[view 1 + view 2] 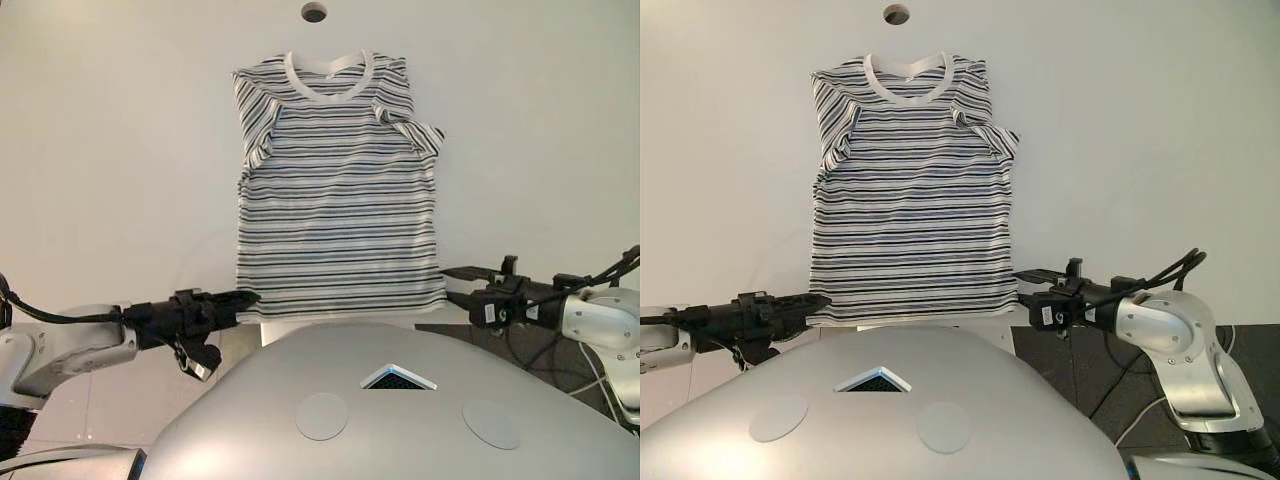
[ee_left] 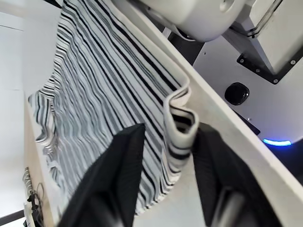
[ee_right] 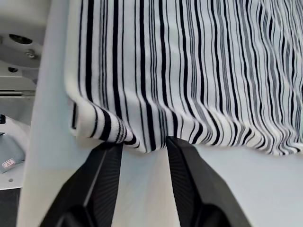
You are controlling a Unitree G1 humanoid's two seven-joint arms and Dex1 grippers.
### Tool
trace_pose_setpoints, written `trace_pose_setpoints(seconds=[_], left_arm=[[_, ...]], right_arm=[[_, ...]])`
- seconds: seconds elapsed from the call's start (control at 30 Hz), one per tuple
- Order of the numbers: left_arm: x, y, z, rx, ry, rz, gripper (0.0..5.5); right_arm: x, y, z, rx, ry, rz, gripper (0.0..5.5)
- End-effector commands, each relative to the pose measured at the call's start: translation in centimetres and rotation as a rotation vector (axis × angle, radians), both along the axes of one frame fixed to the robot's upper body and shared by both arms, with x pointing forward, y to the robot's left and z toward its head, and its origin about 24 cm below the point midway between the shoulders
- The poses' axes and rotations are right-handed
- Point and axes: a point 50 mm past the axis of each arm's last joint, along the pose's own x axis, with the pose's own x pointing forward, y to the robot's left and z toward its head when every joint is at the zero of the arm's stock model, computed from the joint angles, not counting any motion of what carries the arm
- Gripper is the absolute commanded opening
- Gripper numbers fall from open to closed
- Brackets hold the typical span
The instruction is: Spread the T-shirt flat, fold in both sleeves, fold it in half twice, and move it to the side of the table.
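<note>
You had the T-shirt (image 1: 340,190) flat on the table (image 1: 120,150), both sleeves in. Your left gripper (image 2: 169,133) was half open around a raised hem fold. Your right gripper (image 3: 144,144) was part open at the other hem corner, tips partly hidden by cloth.

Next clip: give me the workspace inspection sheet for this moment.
Surface: white table, round hole at far edge.
Job's things: striped T-shirt flat, collar away from robot, sleeves bunched inward.
Clutter: nothing seen.
Grippers: left gripper open at near left hem corner, a hem fold between its fingers; right gripper open at near right hem corner.
Cables: black cables along both arms.
Surroundings: dark floor at near side of table, on the right.
</note>
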Motion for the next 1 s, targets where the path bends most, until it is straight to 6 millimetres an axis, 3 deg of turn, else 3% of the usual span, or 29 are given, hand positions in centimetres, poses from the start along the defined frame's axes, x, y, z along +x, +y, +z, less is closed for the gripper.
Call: trace_pose_setpoints(seconds=[0.03,0.27,0.57,0.73,0.87,1.0], left_arm=[[0.4,-0.3,0.5,0.018,0.013,-0.003,1.08],[0.8,-0.5,0.5,0.012,0.03,0.006,0.01],[0.7,-0.2,0.2,-0.004,0.045,0.028,0.0],[1.0,-0.4,0.4,-0.061,0.062,0.087,0.0],[2.0,-1.0,1.9,-0.223,0.125,0.256,0.0],[0.6,-0.2,2.3,-0.325,0.369,0.393,0.0]], right_arm=[[0.2,0.5,0.0,-0.005,0.005,0.041,1.72],[-0.1,0.6,0.3,0.013,0.018,0.041,1.55],[0.0,0.2,0.4,0.003,0.043,0.029,0.03],[0.2,0.3,0.5,0.026,0.042,0.021,0.03],[-0.1,0.0,1.2,0.064,0.052,-0.005,0.03],[-0.4,-1.1,2.7,0.128,0.068,-0.052,0.03]])
